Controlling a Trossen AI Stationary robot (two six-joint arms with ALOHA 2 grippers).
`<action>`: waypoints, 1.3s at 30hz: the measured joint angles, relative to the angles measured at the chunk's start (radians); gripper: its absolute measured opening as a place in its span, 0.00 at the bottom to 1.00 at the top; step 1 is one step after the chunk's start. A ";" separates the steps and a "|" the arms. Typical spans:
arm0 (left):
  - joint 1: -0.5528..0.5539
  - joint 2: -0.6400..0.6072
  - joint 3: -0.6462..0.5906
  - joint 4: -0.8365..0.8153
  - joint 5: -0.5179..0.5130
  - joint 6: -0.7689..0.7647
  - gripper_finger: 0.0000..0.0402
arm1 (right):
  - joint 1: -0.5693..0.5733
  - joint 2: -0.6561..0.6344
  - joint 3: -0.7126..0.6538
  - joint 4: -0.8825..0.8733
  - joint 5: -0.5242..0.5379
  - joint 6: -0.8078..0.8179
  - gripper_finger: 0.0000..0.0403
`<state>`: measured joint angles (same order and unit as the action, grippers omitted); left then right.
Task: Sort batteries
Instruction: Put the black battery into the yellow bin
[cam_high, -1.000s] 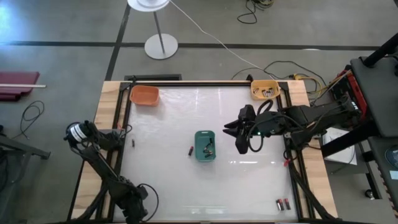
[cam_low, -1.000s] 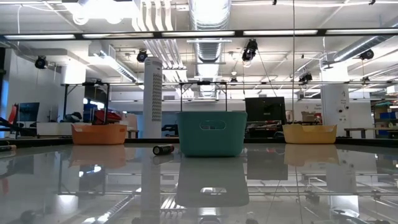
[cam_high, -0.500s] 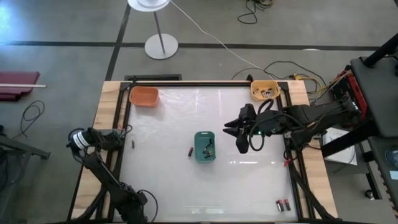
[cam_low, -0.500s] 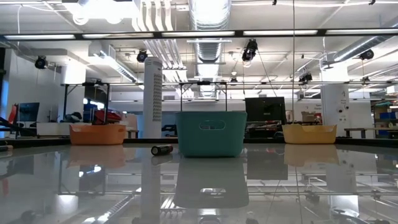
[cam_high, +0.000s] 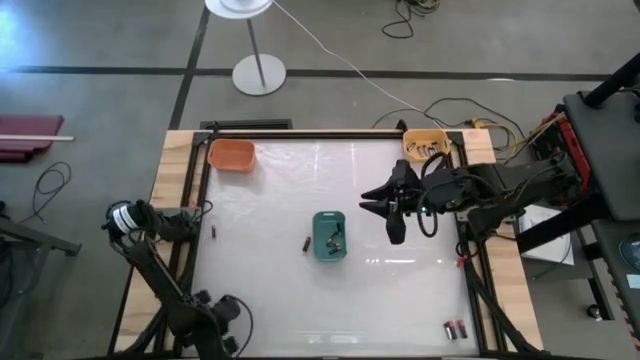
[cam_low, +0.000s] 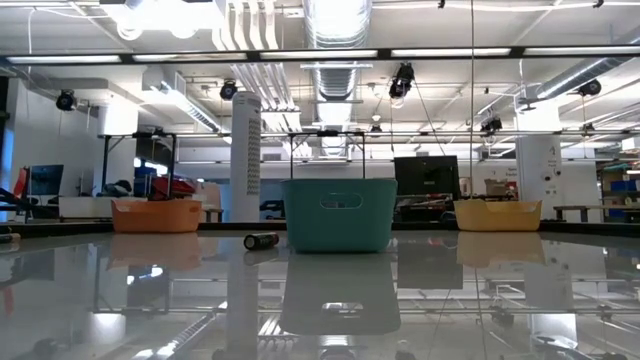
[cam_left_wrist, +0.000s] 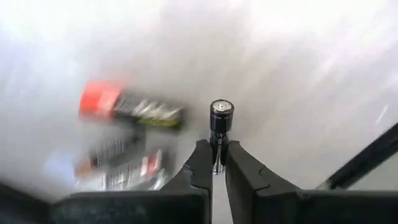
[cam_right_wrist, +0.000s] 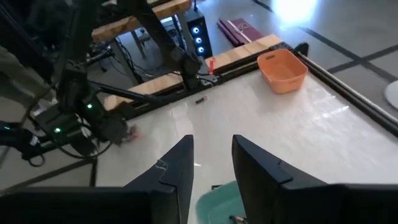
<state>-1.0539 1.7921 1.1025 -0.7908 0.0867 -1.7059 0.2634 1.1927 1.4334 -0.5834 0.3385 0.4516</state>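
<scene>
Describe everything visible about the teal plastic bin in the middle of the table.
The teal plastic bin is a small rounded-rectangle tub with slightly flared walls and an oval handle cut-out near its rim. It stands upright on the glossy white table, which mirrors it. A few small batteries lie inside. One dark battery lies on the table just beside it. No gripper touches it.

Robotics lab, open industrial hall. Exposed ducts (cam_low: 335, 25) and strip lights overhead, monitors (cam_low: 427, 176) and benches behind. Wood-framed white worktable (cam_high: 280, 290) on concrete floor, loose cables (cam_high: 412, 18), lamp stand (cam_high: 259, 74) beside it.
</scene>
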 joint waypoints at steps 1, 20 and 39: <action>-0.001 -0.018 0.025 -0.019 -0.065 -0.017 0.00 | 0.009 0.003 -0.003 0.023 0.000 0.000 0.26; 0.104 -0.325 0.191 0.096 -1.154 0.465 0.00 | 0.095 0.461 -0.007 0.846 -0.197 -0.053 0.44; 0.247 -0.372 0.193 0.435 -1.098 0.983 0.00 | 0.077 0.528 0.111 0.728 -0.236 -0.102 0.33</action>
<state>-0.8066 1.4204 1.2953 -0.3561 -1.0115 -0.7227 0.3401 1.7207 1.5448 0.1443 0.1028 0.3501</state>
